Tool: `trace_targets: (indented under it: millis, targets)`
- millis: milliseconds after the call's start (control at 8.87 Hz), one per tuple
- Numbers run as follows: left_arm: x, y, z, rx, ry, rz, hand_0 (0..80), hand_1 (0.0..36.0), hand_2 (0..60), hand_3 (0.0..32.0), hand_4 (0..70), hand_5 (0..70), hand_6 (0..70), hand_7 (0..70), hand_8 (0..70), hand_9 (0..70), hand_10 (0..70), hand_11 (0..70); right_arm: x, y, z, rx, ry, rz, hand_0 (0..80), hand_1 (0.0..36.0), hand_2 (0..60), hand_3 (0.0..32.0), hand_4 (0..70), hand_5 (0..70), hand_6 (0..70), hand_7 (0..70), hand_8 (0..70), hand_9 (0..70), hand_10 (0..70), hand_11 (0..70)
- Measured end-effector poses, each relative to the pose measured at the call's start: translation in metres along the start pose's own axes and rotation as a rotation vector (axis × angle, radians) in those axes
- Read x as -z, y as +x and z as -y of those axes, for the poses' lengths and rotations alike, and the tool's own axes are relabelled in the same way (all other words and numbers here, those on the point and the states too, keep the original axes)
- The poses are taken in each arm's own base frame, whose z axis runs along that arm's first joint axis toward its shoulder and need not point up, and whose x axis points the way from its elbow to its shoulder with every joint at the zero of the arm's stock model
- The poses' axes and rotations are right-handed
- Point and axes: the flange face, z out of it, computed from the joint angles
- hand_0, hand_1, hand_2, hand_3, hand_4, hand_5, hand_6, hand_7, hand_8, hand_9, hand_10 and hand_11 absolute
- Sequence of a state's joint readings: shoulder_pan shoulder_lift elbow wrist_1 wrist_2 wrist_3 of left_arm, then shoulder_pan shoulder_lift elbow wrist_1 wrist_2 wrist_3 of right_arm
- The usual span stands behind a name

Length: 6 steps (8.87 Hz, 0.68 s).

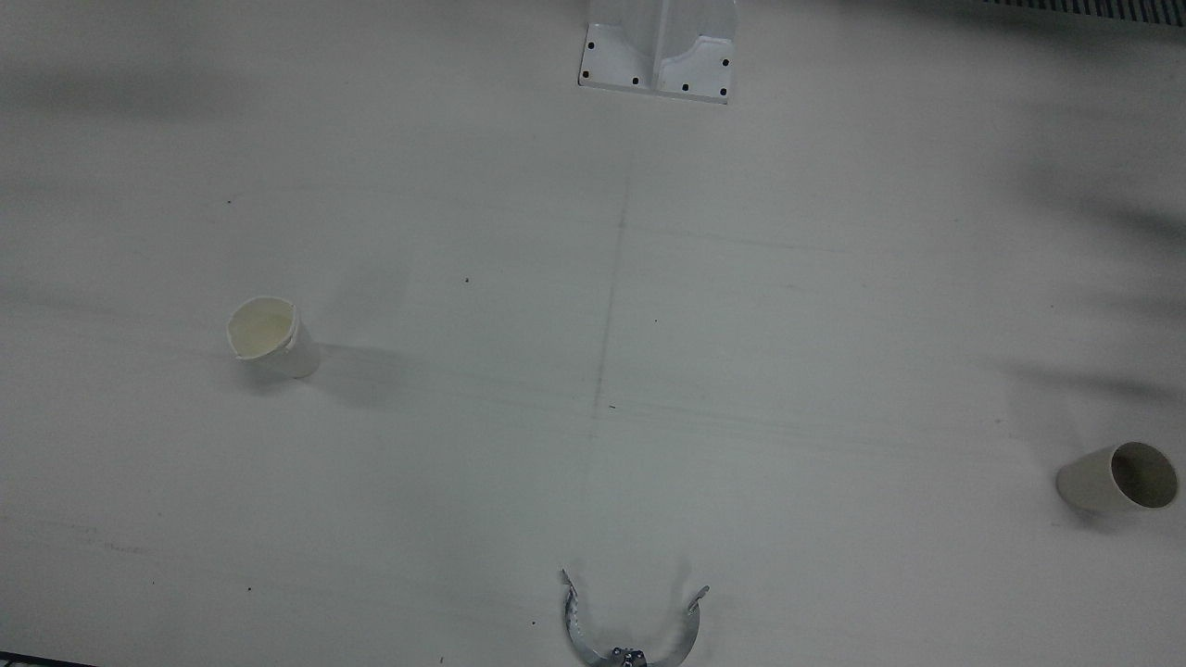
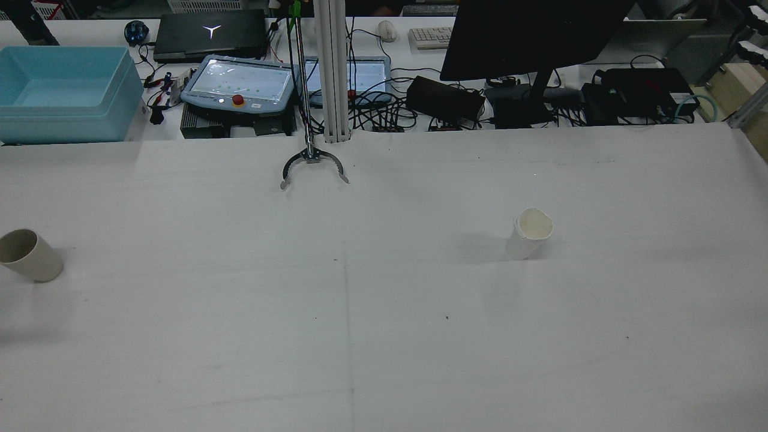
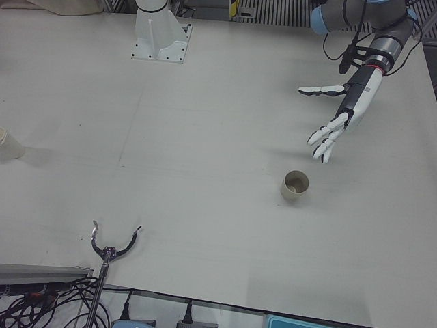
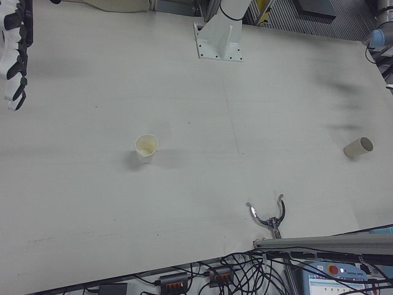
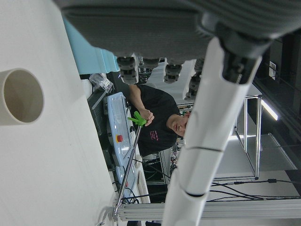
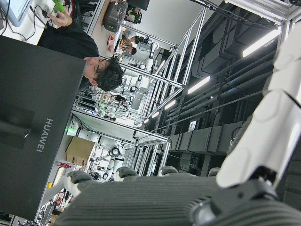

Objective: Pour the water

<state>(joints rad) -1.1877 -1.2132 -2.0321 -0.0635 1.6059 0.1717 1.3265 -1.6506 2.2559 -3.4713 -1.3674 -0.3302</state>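
Note:
A beige paper cup (image 3: 295, 186) stands upright on the table's left half; it also shows in the front view (image 1: 1118, 477), the rear view (image 2: 29, 255) and the left hand view (image 5: 21, 96). My left hand (image 3: 338, 116) hovers open, fingers spread, above and behind this cup, apart from it. A white paper cup (image 4: 145, 147) with a dented rim stands on the right half, also in the front view (image 1: 273, 335) and the rear view (image 2: 529, 233). My right hand (image 4: 13, 55) is open at the far right edge, well away from the white cup.
A metal grabber claw (image 1: 630, 630) on a pole rests at the operators' edge of the table, also in the rear view (image 2: 312, 168). A white arm pedestal (image 1: 660, 51) stands at the robot's side. A blue bin (image 2: 60, 90), a teach pendant and a monitor sit beyond the table.

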Motion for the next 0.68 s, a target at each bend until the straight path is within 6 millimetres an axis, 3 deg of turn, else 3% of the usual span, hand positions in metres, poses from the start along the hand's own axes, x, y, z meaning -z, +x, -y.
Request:
trace_targets:
  millis: [113,225,338,451,564,676]
  targets:
    - [-0.001,-0.001,0.0,-0.001,-0.002,0.002,80.0,31.7,0.0,0.0,30.4,0.0,9.0,6.6,1.9,0.0,6.0,13.3,-0.002,0.001,-0.002,-0.004,-0.007,0.001,44.8,12.4,11.4,15.4,0.0,4.9,1.4,0.0,7.2,6.9,0.0,0.0]
    - [-0.002,-0.001,0.0,-0.001,0.0,0.004,80.0,31.4,0.0,0.0,30.5,0.0,9.1,6.7,2.1,0.0,6.0,13.1,-0.003,0.002,-0.002,-0.003,-0.011,0.004,40.1,9.2,8.5,12.4,0.0,3.4,0.1,0.0,7.1,6.3,0.0,0.0]
    - [-0.002,-0.002,0.0,-0.002,0.005,0.005,80.0,31.4,0.0,0.0,30.5,0.0,9.1,6.7,2.1,0.0,5.9,13.0,-0.005,0.007,0.004,0.003,-0.004,-0.001,37.6,7.6,6.7,18.2,0.0,2.3,0.0,0.0,5.6,3.5,0.0,0.0]
    - [-0.002,-0.002,0.0,-0.003,0.011,0.007,80.0,30.2,0.0,0.0,31.1,0.0,9.0,6.5,1.8,0.0,6.0,13.1,-0.01,0.02,0.012,0.005,-0.011,-0.018,36.7,7.0,5.3,20.0,0.0,1.6,0.0,0.0,4.9,2.0,0.0,0.0]
    - [-0.003,-0.001,-0.001,-0.003,0.016,0.007,80.0,30.4,0.0,0.0,31.2,0.0,8.9,6.5,1.9,0.0,5.9,12.9,-0.017,0.036,0.022,0.001,-0.038,-0.029,36.7,6.0,1.6,32.0,0.0,1.2,0.0,0.0,2.2,0.0,0.0,0.0]
    - [-0.003,-0.001,-0.001,-0.002,0.027,0.007,80.0,30.9,0.0,0.0,30.4,0.0,8.4,6.4,1.0,0.0,5.8,12.9,-0.023,0.049,0.035,0.002,-0.06,-0.026,34.9,6.2,4.0,22.6,0.0,1.2,0.0,0.0,3.4,0.7,0.0,0.0]
